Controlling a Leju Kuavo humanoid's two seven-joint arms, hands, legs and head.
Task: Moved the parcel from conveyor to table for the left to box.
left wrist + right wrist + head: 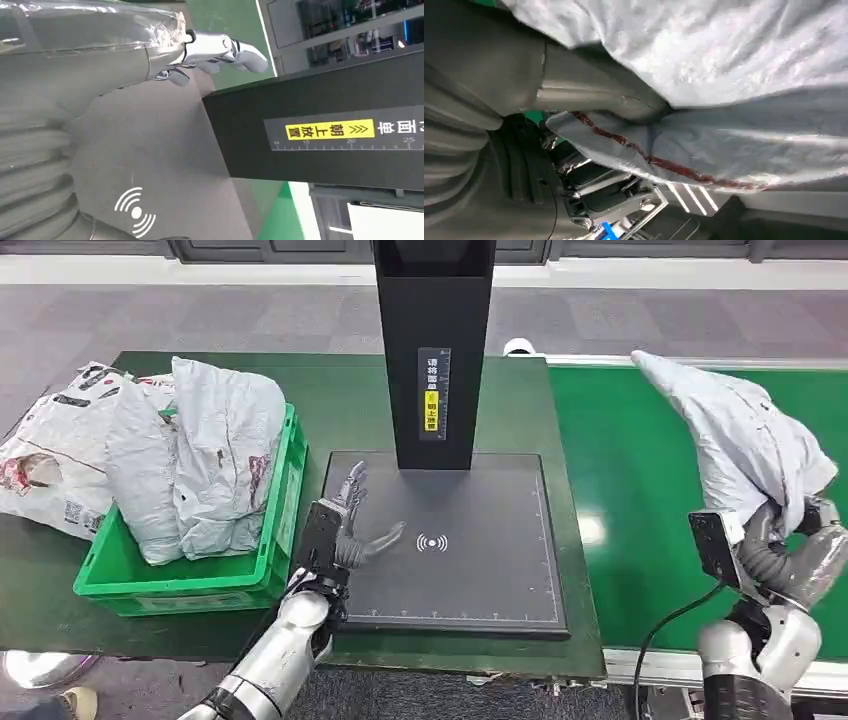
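The parcel (740,435) is a soft grey plastic mailer bag, crumpled and creased, held up above the green conveyor (640,490) at its near edge. It stands tilted, its narrow upper end leaning toward the scanner side, its bulkier lower end gathered low (a thin red stripe (664,167) runs across one fold there). The green box (260,570) sits on the table (340,390) at the far left, already stuffed with similar grey bags standing on end.

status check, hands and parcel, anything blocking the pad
Right hand grips grey parcel over the green conveyor. Left hand open, empty, over the black pad. Scanner post stands at pad's far edge; pad otherwise bare.
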